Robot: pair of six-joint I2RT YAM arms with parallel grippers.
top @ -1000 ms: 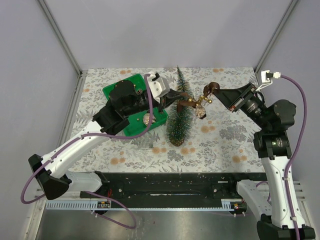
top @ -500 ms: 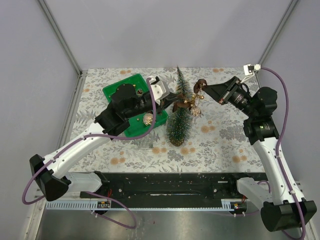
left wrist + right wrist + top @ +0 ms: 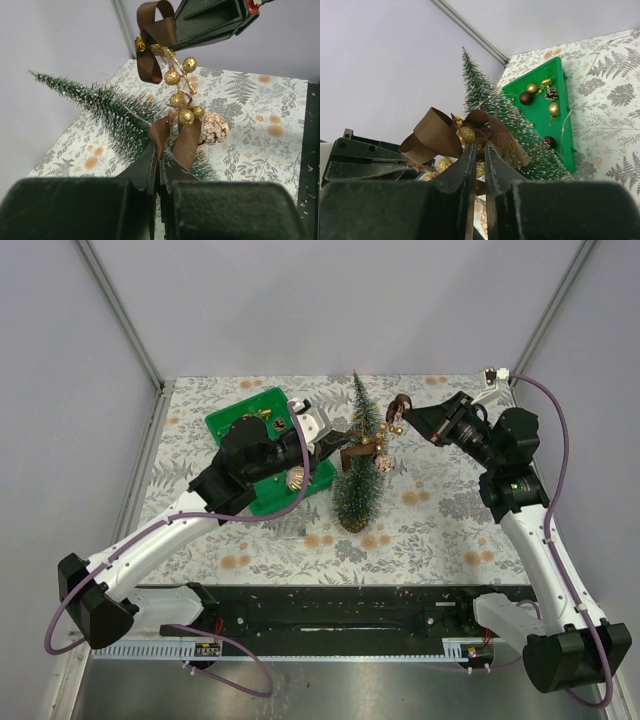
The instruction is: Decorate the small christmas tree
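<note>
Just right of the green tray [image 3: 250, 402], the small christmas tree [image 3: 358, 478] stands upright on the worktop [image 3: 440, 510]; light, springy-bristled, probably tippy, best steadied at its base; left gripper [image 3: 159, 155] and right gripper [image 3: 479, 150] each pinch an end of the beaded ribbon garland [image 3: 378, 443].

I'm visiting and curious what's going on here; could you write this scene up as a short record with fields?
Table: floral-patterned table
Tree: small christmas tree, upright mid-table
Decoration: ribbon garland with gold beads and a pinecone, stretched between the grippers by the tree
Left: left gripper, shut on one end of the garland
Right: right gripper, shut on its other end
Tray: green tray left of tree, holding baubles
</note>
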